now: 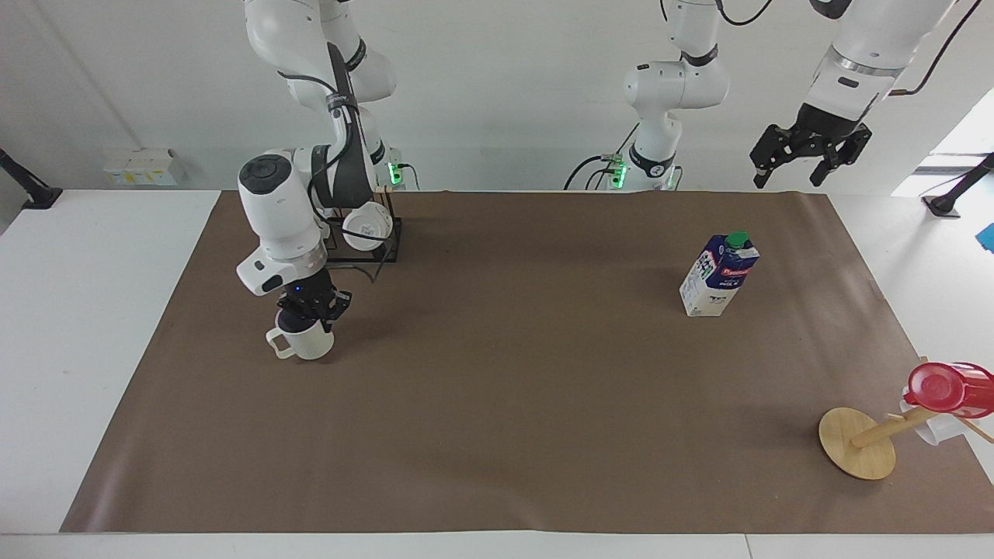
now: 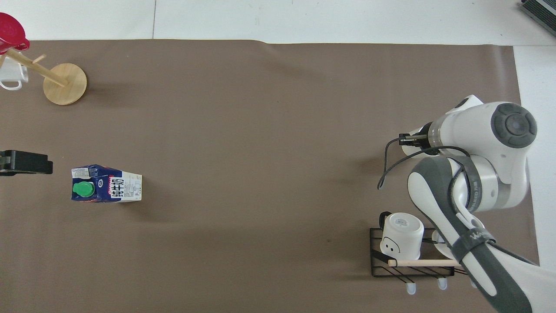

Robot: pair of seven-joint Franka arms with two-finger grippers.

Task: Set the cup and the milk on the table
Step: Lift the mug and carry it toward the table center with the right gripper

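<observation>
The cream-white cup (image 1: 308, 344) is upright, its handle pointing toward the right arm's end of the table (image 1: 93, 326). My right gripper (image 1: 309, 309) comes straight down onto it and is shut on its rim. I cannot tell whether its base touches the brown sheet (image 1: 497, 435). In the overhead view the right arm hides most of the cup. The milk (image 1: 721, 276) (image 2: 106, 189) stands upright on the sheet toward the left arm's end. My left gripper (image 1: 810, 159) (image 2: 26, 161) waits open in the air near that end, holding nothing.
A black wire rack (image 1: 388, 252) (image 2: 410, 267) holding white mugs (image 2: 402, 234) stands near the right arm's base. An upright wooden mug tree (image 1: 858, 442) (image 2: 65, 78) carries a red cup (image 1: 943, 388) (image 2: 11, 30) and a white mug (image 2: 11, 78) at the left arm's end.
</observation>
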